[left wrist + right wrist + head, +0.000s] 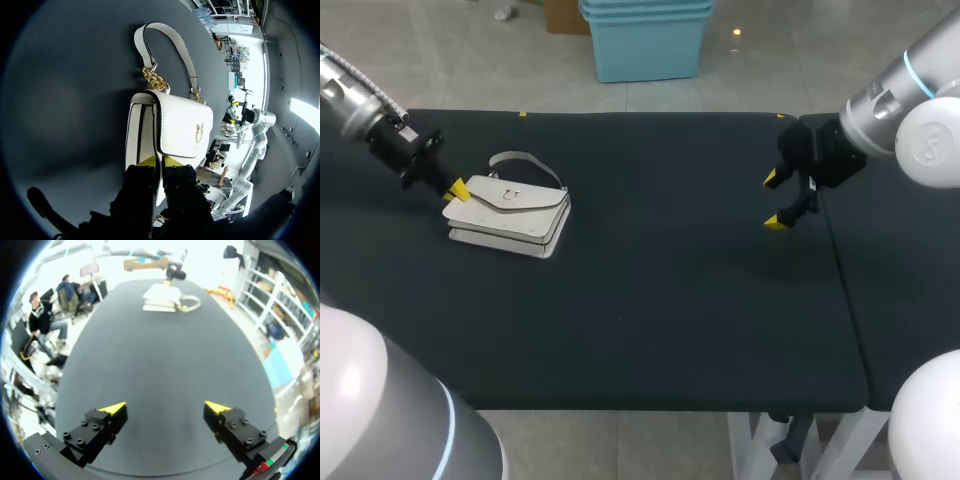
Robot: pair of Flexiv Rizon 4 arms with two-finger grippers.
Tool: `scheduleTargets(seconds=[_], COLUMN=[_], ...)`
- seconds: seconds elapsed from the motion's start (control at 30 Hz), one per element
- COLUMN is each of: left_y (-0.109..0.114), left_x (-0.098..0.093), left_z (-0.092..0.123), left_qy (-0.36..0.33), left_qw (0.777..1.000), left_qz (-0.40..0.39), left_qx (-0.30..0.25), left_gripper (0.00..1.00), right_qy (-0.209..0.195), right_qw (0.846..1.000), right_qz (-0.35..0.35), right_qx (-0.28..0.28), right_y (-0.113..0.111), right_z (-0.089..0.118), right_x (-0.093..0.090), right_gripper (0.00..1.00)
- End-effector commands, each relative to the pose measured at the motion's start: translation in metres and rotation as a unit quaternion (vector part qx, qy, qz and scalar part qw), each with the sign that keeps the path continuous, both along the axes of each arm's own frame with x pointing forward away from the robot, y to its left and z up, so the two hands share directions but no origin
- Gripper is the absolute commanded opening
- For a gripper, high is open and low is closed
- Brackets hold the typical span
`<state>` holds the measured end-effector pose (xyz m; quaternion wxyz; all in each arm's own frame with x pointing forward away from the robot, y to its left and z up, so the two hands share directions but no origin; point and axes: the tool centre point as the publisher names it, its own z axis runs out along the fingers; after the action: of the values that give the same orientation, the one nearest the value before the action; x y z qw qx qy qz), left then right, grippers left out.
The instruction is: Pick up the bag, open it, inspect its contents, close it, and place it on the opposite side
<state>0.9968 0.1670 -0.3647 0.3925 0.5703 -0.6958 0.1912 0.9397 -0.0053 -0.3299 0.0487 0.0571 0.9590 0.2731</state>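
Observation:
A white handbag (515, 212) with a flap, a gold clasp (199, 132) and a short strap (170, 40) on gold chain links lies flat at the table's left. My left gripper (457, 189) is at the bag's left end. In the left wrist view its yellow tips (160, 161) pinch the side edge of the bag's front panel, just below the flap (182, 125), from both sides. My right gripper (776, 200) hovers over the table's right part, far from the bag. It is open (165, 407) with nothing between its fingers, and the bag (161, 296) lies far ahead of it.
The black tabletop (670, 310) stretches bare between the bag and the right gripper. A second black table (900, 300) adjoins it along a seam at the right.

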Motion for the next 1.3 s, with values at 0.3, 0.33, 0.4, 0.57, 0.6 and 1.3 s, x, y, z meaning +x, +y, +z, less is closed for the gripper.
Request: scheduleTargets(seconds=[0.3, 0.33, 0.4, 0.57, 0.6, 1.3], left_y=[-0.011, -0.011, -0.011, -0.011, -0.011, -0.08], left_x=[-0.006, -0.006, -0.006, -0.006, -0.006, -0.033], left_z=[-0.005, -0.005, -0.005, -0.005, -0.005, 0.009], left_qy=[0.192, 0.192, 0.192, 0.192, 0.192, 0.148], left_qw=[0.957, 0.957, 0.957, 0.957, 0.957, 0.988], left_qz=[-0.215, -0.215, -0.215, -0.215, -0.215, -0.05], left_qx=[0.034, 0.034, 0.034, 0.034, 0.034, 0.001], left_gripper=[0.0, 0.0, 0.0, 0.0, 0.0, 0.0], right_qy=[0.001, 0.001, 0.001, 0.001, 0.001, 0.001], right_qw=[1.0, 1.0, 1.0, 1.0, 1.0, 1.0], right_qz=[0.001, 0.001, 0.001, 0.001, 0.001, 0.001], right_qx=[0.0, 0.0, 0.0, 0.0, 0.0, 0.0], right_y=[0.0, 0.0, 0.0, 0.0, 0.0, 0.0], right_z=[0.0, 0.0, 0.0, 0.0, 0.0, 0.0], right_x=[0.0, 0.0, 0.0, 0.0, 0.0, 0.0], right_gripper=[1.0, 1.0, 1.0, 1.0, 1.0, 1.0])
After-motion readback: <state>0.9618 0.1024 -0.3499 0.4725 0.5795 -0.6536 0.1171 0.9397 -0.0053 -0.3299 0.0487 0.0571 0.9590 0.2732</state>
